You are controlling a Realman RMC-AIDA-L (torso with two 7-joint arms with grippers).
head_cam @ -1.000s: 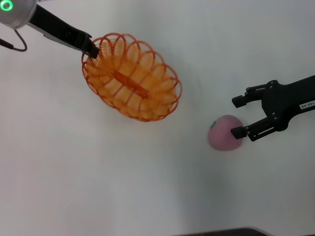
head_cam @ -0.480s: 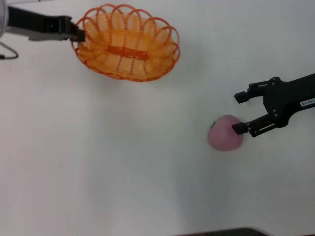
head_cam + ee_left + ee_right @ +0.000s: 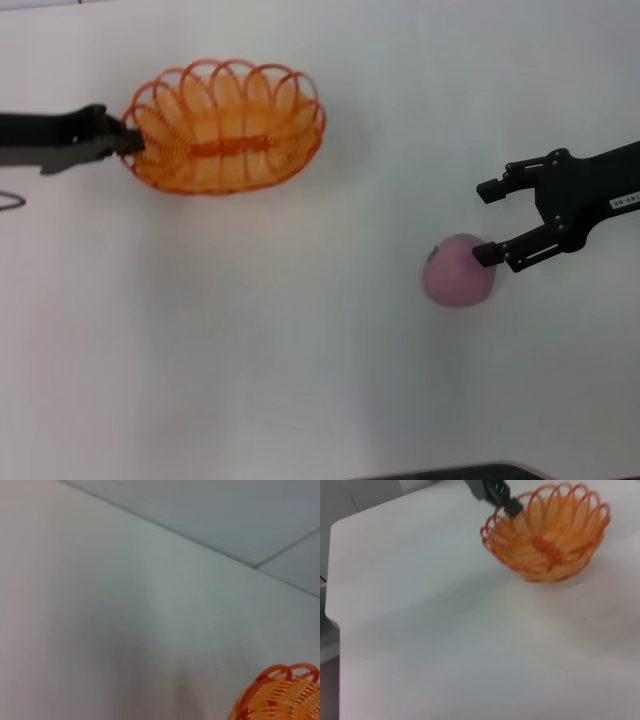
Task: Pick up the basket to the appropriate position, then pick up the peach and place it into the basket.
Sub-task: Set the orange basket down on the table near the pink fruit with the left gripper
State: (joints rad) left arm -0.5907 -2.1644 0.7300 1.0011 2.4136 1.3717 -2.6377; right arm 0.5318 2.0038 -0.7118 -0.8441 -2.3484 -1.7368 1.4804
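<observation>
The left claw (image 3: 128,143) is clenched on the looped rim of the basket (image 3: 225,128) at its left end, holding it by the edge rather than from above, which leaves the open top free for something to be dropped in. The basket sits over the far left part of the white table (image 3: 250,350), tilted so that its opening and the solid bar across its base show toward the head camera; whether its underside touches the table cannot be told. In the right wrist view the same pinch on the rim is plain, with the basket (image 3: 550,535) leaning away from the claw (image 3: 510,506) that grips it. The peach (image 3: 458,269) lies on the table well apart from the basket, on the right, its small green stem mark turned to the left. The right claw (image 3: 484,221) hangs spread wide and empty just beside the peach, one fingertip (image 3: 484,256) near the fruit's upper right side and the other off above it, so it does not yet bracket the fruit. That waiting pose suggests the basket step is still under way, and the right arm would then need to settle around the peach before closing.
</observation>
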